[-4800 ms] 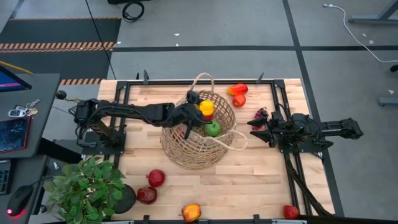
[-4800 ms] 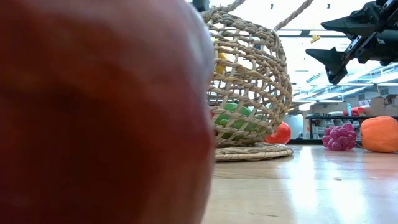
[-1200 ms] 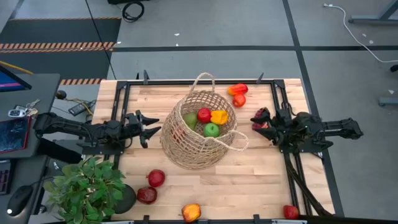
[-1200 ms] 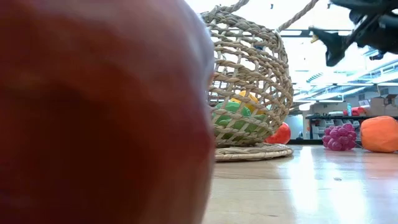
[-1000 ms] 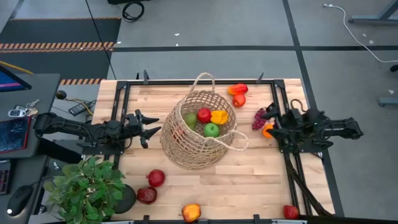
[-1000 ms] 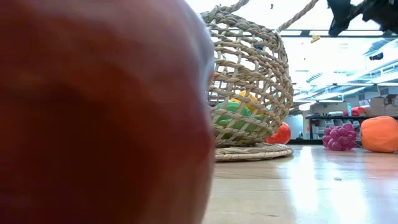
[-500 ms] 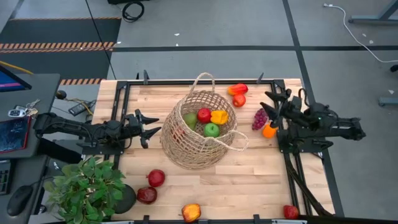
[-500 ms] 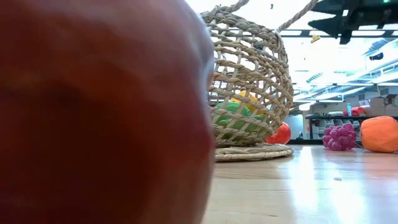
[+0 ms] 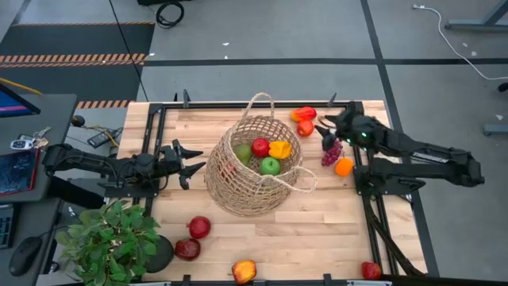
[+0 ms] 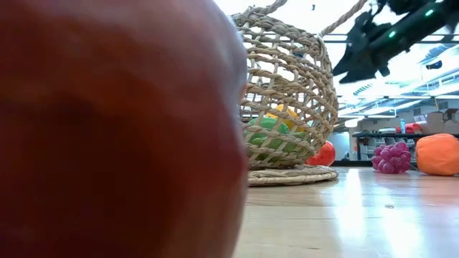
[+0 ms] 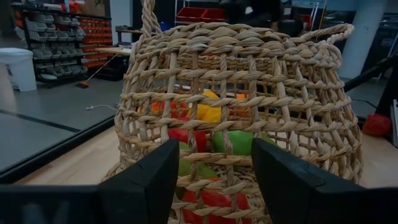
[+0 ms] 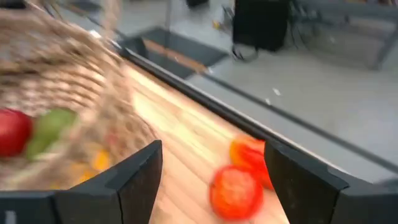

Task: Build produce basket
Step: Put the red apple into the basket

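The wicker basket point(image 9: 252, 163) stands mid-table holding a red apple point(image 9: 260, 147), a green apple point(image 9: 271, 165) and a yellow pepper point(image 9: 279, 149). The right gripper point(image 9: 327, 131), fingers spread and empty, hangs above the table's far right side, probably lining up on the two red-orange fruits point(image 9: 304, 121) there, with the grape bunch point(image 9: 330, 152) close by. The left gripper point(image 9: 189, 162) waits beside the basket, fingers spread, out of the way.

Basket point(image 9: 252, 168) mid-table holds mixed produce; right gripper point(image 9: 324, 132) open above grape bunch point(image 9: 331, 152); left gripper point(image 9: 187, 161) open beside basket.
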